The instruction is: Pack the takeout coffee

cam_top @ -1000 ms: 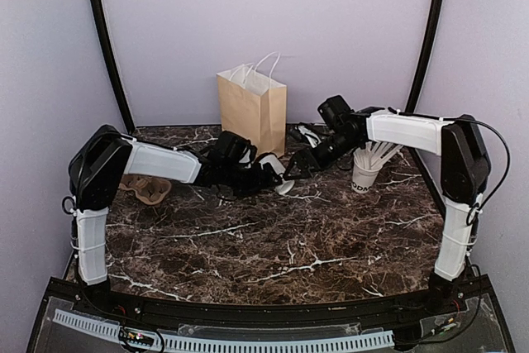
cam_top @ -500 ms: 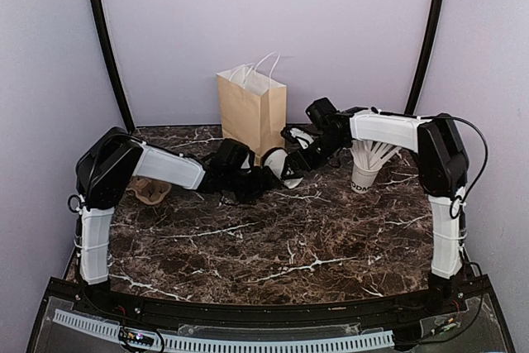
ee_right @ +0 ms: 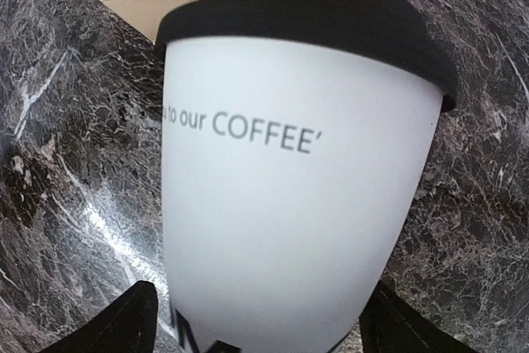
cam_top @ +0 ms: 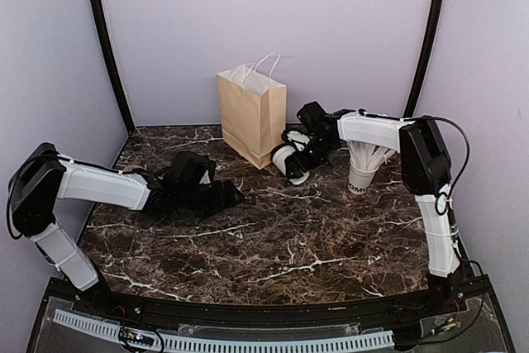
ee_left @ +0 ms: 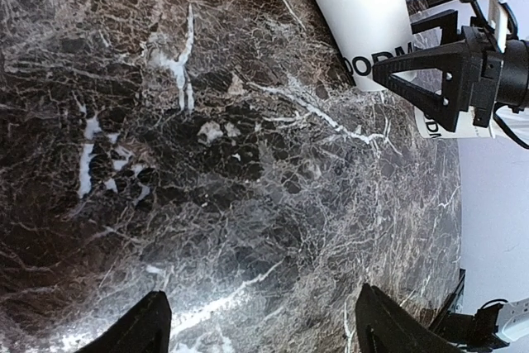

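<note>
Over on the left, the left pincer (cam_top: 221, 197) hovers low over the dark marble surface (cam_top: 289, 245), and its wrist view shows the two fingertips (ee_left: 140, 330) spread wide with nothing between them but bare stone, so it's open and empty, well apart from the action. Move toward the middle and there's the brown paper bag (cam_top: 252, 112) standing upright at the back. Just to its right is the takeout coffee (cam_top: 288, 160), tipped on a slant with its black lid (cam_top: 276, 154) pointing at the bag. And the right pincer (cam_top: 304, 157) has it! The right wrist view fills up with white cup, with the fingers (ee_right: 124, 321) snug on either side of the lower end near the dark lettering (ee_right: 240, 126) and the lid at the far end, right up by the bag's base. That's a wide hold, jaws only part closed around the cup's body. Whether the cup's base touches the surface, I can't tell. Further right, a cup of white plastic utensils (cam_top: 364, 178) stands near the right arm, beside the held cup but not touching it.
</note>
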{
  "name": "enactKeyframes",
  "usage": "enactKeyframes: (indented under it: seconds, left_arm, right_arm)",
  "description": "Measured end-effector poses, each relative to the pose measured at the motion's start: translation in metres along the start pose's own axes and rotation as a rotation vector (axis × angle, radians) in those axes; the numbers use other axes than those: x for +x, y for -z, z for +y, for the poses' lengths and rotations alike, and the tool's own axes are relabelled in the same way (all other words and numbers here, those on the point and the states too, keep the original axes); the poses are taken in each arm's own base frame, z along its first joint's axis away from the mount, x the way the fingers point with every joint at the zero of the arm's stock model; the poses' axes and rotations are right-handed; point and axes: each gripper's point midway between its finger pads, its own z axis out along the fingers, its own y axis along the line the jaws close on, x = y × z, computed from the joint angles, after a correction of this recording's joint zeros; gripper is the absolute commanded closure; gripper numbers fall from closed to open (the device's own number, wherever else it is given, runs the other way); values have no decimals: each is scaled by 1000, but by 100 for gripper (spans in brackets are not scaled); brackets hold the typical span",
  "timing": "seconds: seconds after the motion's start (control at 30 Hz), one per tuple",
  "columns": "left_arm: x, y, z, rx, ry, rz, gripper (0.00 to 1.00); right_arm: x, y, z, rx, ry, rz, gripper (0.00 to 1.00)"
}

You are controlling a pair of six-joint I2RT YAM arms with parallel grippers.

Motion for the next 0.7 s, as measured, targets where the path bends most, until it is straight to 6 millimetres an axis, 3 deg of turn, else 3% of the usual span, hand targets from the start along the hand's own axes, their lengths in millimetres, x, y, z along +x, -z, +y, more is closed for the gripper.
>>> enactKeyframes:
  seconds: [0.1,0.3,0.43,0.57,0.7]
  left_arm:
    - [-6,9,-1,-5,-26,-32,19]
    - [-12,12,1,-36,-93,-50,19]
    - [-24,16,-5,-28,-129,-77,19]
    - [-43,30,-9,-7,-155,-125,16]
    - [-68,59,-35,100,-222,-205,15]
  right_arm:
    - [1,-2,-1,9,6,5,31]
    - [1,-3,3,17,27,-5,37]
    - [13,4,12,-8,34,0,38]
    - [24,29,31,-92,41,-29,37]
    - [17,70,60,-204,94,-143,34]
